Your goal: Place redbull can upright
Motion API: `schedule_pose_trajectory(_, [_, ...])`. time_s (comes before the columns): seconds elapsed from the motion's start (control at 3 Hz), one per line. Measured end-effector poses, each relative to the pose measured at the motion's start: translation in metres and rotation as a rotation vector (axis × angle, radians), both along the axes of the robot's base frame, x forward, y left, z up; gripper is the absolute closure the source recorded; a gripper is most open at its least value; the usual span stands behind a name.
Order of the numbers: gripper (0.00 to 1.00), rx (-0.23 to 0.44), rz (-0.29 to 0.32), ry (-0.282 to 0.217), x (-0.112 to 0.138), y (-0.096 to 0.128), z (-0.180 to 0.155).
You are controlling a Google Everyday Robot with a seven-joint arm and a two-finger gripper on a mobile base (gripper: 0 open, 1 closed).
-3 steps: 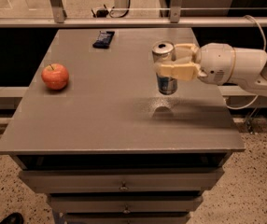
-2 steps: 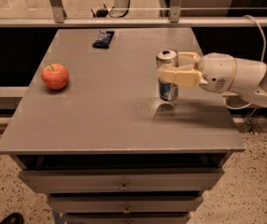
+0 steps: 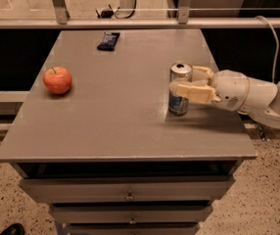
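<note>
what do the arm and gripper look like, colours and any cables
The gripper, by the can toward the table's right edge, has two pale tan fingers. The arm is smooth, rounded white segments. A thin pale cable loops behind it.

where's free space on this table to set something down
Bare: the wide middle of the table between the apple and redbull can, and the whole front strip. Also the far right corner, right of the packet. Crowded: right edge, where the gripper is releasing the can.

High front view angled down over the table (image 3: 115, 116), tool (image 3: 182, 81) at right releasing redbull can (image 3: 179, 104)
</note>
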State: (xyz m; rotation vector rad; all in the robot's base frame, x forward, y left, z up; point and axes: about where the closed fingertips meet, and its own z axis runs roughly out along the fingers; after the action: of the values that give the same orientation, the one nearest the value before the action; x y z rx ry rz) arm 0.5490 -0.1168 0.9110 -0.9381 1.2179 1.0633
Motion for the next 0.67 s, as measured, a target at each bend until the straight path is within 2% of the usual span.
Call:
schedule_pose_trajectory(0.33, [0.38,-0.007,0.008,-0.026,-0.0048,-0.0038,-0.0082])
schedule_pose_trajectory(0.67, [0.01,-0.055,0.021,-0.041,-0.0114,-0.0089,-0.0141])
